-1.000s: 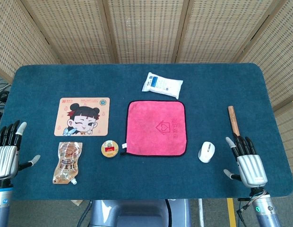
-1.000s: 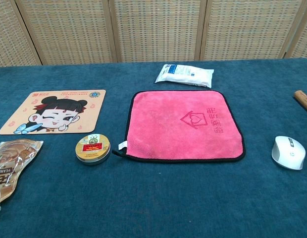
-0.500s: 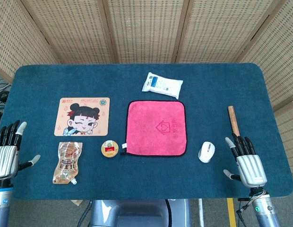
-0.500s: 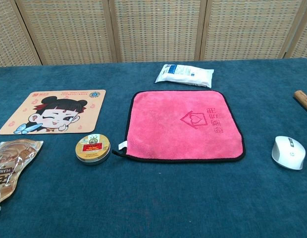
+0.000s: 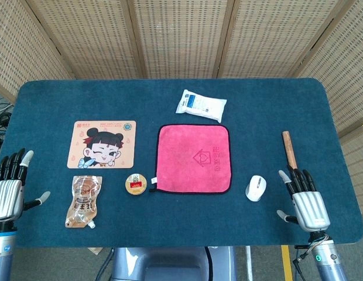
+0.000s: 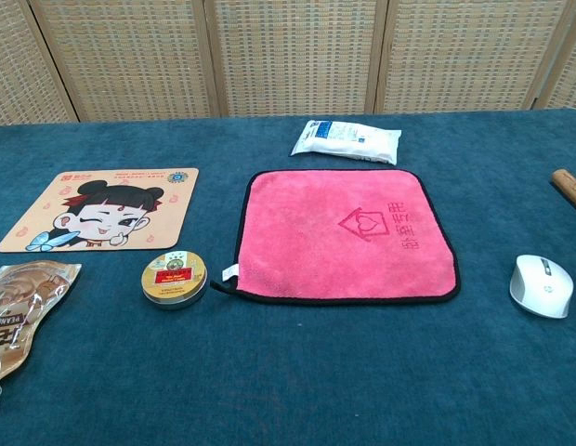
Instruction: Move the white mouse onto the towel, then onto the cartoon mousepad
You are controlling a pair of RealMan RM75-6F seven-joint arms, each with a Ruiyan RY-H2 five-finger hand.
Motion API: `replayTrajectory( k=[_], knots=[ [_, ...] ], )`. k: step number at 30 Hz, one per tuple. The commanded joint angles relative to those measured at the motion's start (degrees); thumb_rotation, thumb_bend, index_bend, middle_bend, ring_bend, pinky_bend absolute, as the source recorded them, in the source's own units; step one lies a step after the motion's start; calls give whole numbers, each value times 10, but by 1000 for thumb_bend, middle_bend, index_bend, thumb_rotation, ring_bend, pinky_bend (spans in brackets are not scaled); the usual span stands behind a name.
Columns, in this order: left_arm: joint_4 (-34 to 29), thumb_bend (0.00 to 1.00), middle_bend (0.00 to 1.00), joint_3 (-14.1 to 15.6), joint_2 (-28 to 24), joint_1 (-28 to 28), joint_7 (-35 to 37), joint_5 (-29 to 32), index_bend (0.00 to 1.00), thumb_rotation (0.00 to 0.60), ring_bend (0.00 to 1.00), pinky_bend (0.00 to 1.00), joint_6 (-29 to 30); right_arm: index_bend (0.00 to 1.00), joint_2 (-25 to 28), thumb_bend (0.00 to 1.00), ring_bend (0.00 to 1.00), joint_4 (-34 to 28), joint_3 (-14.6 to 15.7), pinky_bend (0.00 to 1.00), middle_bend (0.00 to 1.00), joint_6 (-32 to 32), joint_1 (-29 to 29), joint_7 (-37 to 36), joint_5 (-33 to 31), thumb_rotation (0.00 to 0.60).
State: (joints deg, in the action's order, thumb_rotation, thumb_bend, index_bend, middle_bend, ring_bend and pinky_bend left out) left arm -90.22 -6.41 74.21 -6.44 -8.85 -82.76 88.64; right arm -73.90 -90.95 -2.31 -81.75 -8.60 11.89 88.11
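Well, we saw the white mouse (image 5: 256,188) lying on the tabletop (image 5: 269,105), at four o'clock from the towel (image 5: 194,158), apart from it. Our right hand (image 5: 304,202) hovered just beside the mouse at three o'clock, fingers apart, holding nothing. Our left hand (image 5: 8,190) sat spread, left of the cartoon mousepad (image 5: 102,144).

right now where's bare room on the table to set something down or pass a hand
The widest bare cloth runs along the near edge, below the towel. Another open patch lies between the towel and the wooden stick, above the white mouse. It is crowded at left, where mousepad, pouch and tin cluster.
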Motion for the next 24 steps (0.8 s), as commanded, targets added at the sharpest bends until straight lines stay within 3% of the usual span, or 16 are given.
replayTrajectory(
  k=[1,17,24],
  knots=[
    [-1,0,0,-1,-1,1,3,1,0,600,0,0,1,0,-4,51,0,3,-1,0,0,3,-3,3,1,600],
    [-3,0,0,0,-4,-2,6,1,0,600,0,0,-5,0,-78,51,0,48,-43,0,0,96,-74,46,-50,600],
    [0,0,0,-1,-1,-4,5,5,0,600,0,0,-10,0,-113,53,0,82,-49,0,0,130,-94,62,-79,600]
  ],
)
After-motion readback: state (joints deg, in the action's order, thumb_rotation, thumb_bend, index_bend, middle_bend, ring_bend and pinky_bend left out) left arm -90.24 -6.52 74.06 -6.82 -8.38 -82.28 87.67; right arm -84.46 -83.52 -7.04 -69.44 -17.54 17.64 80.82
